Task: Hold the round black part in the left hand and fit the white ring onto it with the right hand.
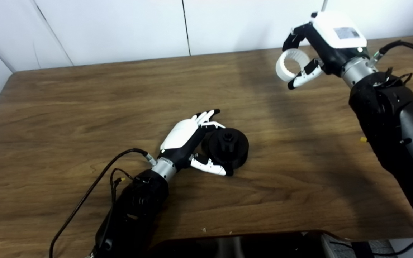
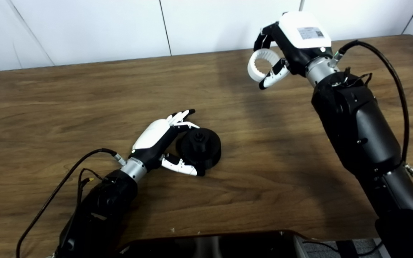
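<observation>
Nearest the camera, a dark object (image 1: 235,243) lies along the bottom edge; it cannot be identified.

Left hand (image 1: 188,143) rests low on the wooden surface (image 1: 66,118), palm turned toward the round black part (image 1: 228,145). Fingers extend along the part's far side and the thumb lies along its near side, so the part is cupped between them rather than lifted. Grip reads as loose and partly closed; how firmly it bears on the part cannot be told. The part sits flat on the surface with its central hub facing up, a sensible pose for receiving a ring from above.

Farther back and well apart to the right, the right hand (image 2: 281,53) is raised above the surface, closed on the white ring (image 2: 262,64). The ring's opening is tilted toward the camera, not yet level.

Judgement: transport step pending. The ring must be carried over to the hub and levelled before lowering; a loose left hold risks the part sliding.
</observation>
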### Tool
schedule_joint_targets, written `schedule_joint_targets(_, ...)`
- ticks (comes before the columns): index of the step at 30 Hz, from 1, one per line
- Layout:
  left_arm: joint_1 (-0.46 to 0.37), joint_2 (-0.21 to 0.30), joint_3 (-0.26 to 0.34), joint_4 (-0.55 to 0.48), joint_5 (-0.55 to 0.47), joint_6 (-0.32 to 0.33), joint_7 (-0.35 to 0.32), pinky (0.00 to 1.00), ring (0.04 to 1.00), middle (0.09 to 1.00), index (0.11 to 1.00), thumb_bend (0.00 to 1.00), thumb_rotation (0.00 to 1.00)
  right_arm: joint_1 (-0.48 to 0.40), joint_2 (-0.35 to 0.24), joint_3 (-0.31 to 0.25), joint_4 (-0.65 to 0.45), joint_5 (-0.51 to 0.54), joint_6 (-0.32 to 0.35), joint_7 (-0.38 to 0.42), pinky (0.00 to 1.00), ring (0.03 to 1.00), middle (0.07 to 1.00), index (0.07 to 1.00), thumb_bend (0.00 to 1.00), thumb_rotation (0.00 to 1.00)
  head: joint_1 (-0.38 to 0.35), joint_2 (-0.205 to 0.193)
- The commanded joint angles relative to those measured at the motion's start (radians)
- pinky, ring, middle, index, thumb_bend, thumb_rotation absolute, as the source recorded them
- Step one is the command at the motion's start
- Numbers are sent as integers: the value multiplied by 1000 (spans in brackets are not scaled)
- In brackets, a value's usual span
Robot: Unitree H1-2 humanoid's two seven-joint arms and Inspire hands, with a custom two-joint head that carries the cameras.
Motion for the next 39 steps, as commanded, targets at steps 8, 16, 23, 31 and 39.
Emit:
schedule_joint_targets(8, -25, -2, -8, 13, 9, -9, -4, 1000, 1000, 1000, 669, 1000, 339, -6, 26, -8, -99, 3, -38, 6, 930, 690, 471, 511, 527, 11, 1, -2)
schedule_joint_targets(16, -27, -4, -9, 15, 13, -10, 1, 1000, 1000, 1000, 668, 1000, 341, 38, 62, 3, -158, 17, -87, 2, 884, 660, 467, 511, 527, 10, 3, -2)
schedule_joint_targets(23, -28, -7, -9, 19, 8, -10, 0, 1000, 1000, 1000, 668, 1000, 340, 77, 100, 16, -199, 14, -109, 10, 893, 649, 468, 508, 527, 10, 2, -1)
schedule_joint_targets(31, -31, -9, -12, 18, 12, -7, -1, 1000, 1000, 1000, 669, 1000, 346, 96, 134, 26, -230, 25, -124, 36, 889, 650, 470, 508, 528, 9, 3, 2)
schedule_joint_targets(39, -38, -12, -12, 19, 11, -4, -3, 1000, 1000, 1000, 670, 1000, 337, 112, 149, 64, -235, 2, -160, 50, 841, 634, 477, 498, 528, 9, 5, 5)
